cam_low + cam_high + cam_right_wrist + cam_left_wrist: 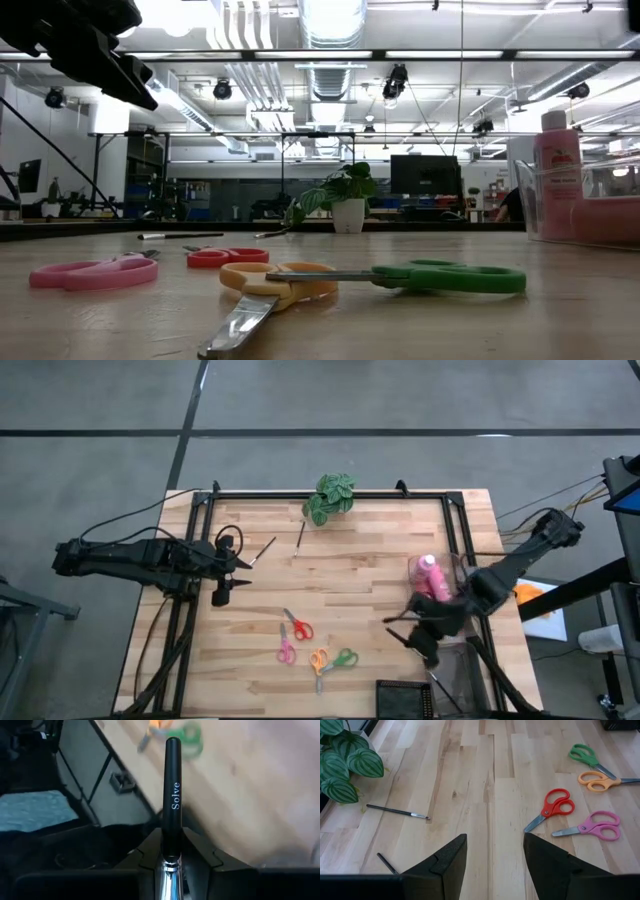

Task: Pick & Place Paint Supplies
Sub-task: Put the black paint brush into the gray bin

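Observation:
My right gripper (428, 640) is at the table's right side, above the wood, shut on a thin black-handled brush (172, 785) marked "Solve". A pink squeeze bottle (429, 574) with a white cap stands in a clear container (450, 568) just beyond it; the bottle also shows in the low view (556, 170). Two more thin dark brushes (265, 550) (300, 535) lie flat on the table near the plant; both show in the left wrist view (395, 811) (386, 863). My left gripper (495, 840) is open and empty at the table's left side (235, 568), above the wood. My right gripper pinches the brush between its two fingers at the shiny metal ferrule (167, 870), where the black handle begins. The fingers lie along the brush, and the handle (172, 775) sticks straight out past the fingertips. The brush is lifted clear of the table.
A green leafy plant (330, 498) in a white pot stands at the far edge. Red (297, 627), pink (286, 651), orange (318, 661) and green (344, 657) scissors lie mid-table toward the near edge. A black box (405, 700) sits at the near edge.

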`<state>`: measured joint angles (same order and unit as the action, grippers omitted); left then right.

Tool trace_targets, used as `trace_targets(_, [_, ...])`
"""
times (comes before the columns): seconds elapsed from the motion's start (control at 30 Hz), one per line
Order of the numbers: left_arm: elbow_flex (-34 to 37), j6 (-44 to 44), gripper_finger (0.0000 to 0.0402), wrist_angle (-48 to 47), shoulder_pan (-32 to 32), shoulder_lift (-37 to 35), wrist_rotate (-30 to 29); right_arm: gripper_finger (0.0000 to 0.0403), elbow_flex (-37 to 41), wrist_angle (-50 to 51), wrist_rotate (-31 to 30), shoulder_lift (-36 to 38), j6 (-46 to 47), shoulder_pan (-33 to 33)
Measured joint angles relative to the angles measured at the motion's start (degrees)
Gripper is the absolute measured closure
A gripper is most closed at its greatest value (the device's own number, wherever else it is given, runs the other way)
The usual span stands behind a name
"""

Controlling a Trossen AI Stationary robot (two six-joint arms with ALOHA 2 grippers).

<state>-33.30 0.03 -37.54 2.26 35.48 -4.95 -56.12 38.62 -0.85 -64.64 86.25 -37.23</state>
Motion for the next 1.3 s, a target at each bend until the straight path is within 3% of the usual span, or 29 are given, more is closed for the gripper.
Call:
trace_targets(0.3, [0.00, -0.02, 0.0205, -0.02, 0.00, -0.02, 0.02, 0.0349, -0.16, 4.34, -5.98, -1.78, 30.60, -16.71])
trace_targets(0.47, [0.00, -0.02, 0.0205, -0.02, 0.00, -0.02, 0.02, 0.0349, -1.75, 7.20, -6.85, -6.46, 39.27, -22.53])
trace_targets(0.8, [0.00, -0.03, 0.0205, -0.02, 0.00, -0.02, 0.02, 0.0349, -11.29, 24.37, -4.53, -19.76, 45.38, -29.02])
trace_targets(1.03, [0.00, -0.07, 0.0205, 0.00, 0.01, 0.00, 0.01, 0.0349, -12.88, 25.64, -3.60, -28.90, 45.09, -31.89])
trace_targets(1.3, [0.00, -0.22, 0.0205, -0.02, 0.00, 0.00, 0.02, 0.0349, -11.89, 26.87, -3.84, -33.31, 43.85, -32.05])
